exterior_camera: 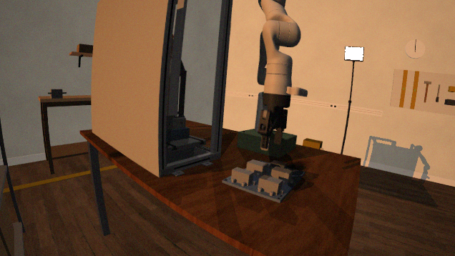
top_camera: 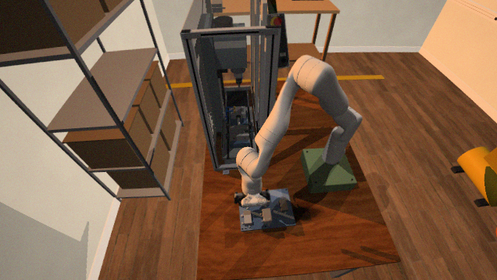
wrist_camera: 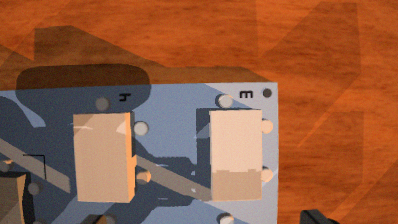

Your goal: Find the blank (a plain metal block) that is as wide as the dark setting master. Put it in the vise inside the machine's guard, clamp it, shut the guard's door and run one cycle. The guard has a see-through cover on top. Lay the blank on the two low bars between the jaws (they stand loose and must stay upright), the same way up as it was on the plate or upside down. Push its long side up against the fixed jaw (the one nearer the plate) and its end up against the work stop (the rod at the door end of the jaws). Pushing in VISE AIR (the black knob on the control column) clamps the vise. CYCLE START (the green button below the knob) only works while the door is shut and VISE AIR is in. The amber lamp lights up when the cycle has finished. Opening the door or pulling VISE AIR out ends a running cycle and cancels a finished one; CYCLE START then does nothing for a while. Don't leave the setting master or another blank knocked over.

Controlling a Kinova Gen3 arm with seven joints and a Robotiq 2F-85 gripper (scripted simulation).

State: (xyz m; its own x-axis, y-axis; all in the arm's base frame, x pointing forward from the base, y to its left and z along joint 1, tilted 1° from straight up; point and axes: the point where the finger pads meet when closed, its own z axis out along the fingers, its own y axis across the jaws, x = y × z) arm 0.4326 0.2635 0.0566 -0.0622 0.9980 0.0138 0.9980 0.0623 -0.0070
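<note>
At right in the wrist view sits a pale blank (top_camera: 247,217) (exterior_camera: 270,185) (wrist_camera: 236,145); with my end effector (top_camera: 252,197) (exterior_camera: 271,144) (wrist_camera: 207,218) wide apart, I'd centre squarely before descending.

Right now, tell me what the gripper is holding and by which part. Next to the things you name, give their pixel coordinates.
Nothing is held: the gripper (exterior_camera: 272,141) is open above the plate (top_camera: 252,227) (exterior_camera: 250,189) (wrist_camera: 170,105), with no blank between its fingers.
</note>
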